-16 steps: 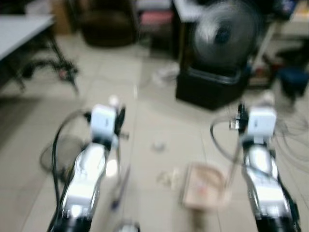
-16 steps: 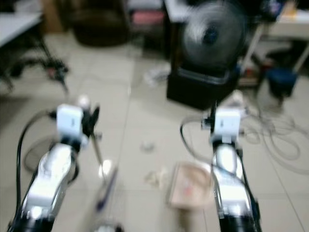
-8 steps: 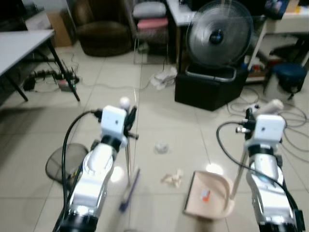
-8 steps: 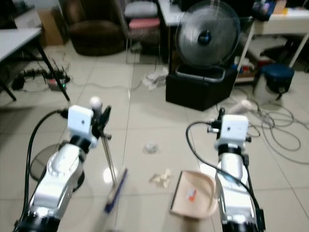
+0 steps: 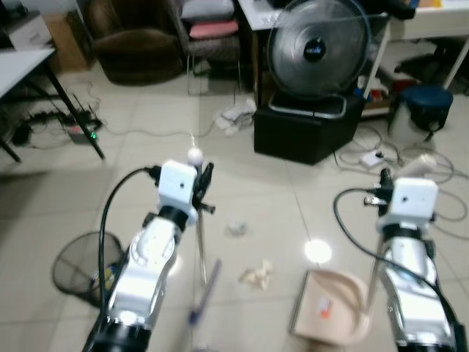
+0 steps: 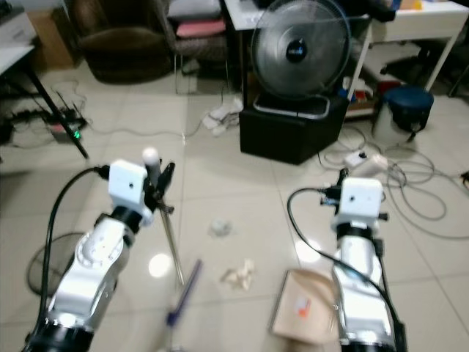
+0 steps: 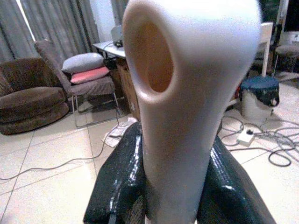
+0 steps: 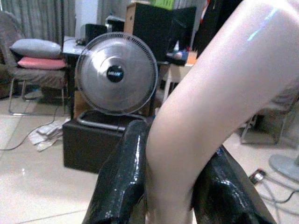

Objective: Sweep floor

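While dustpan [image 5: 330, 314] sits on tile at 5 o'clock, beige, orange scrap inside, mesh wastebasket [image 5: 79, 268] at 8 o'clock holds a few bits. Left gripper [image 7: 170, 186] clamped on broom [image 5: 199, 242]: white knob, thin metal pole, blue head low centre. Right gripper [image 8: 173, 191] clamped on dustpan's pale handle. Crumpled paper [image 5: 256, 274] and grey wad [image 5: 236, 229] centre floor. Fan [image 5: 319, 45] on black box at 1 o'clock, cables beside.

Fan [image 5: 318, 48], armchair [image 5: 139, 44], wire basket [image 5: 82, 267]

Glossy pale tiled floor [image 5: 146, 139], brown armchair [image 5: 135, 48], round fan [image 5: 317, 48] on a black box [image 5: 308, 132].
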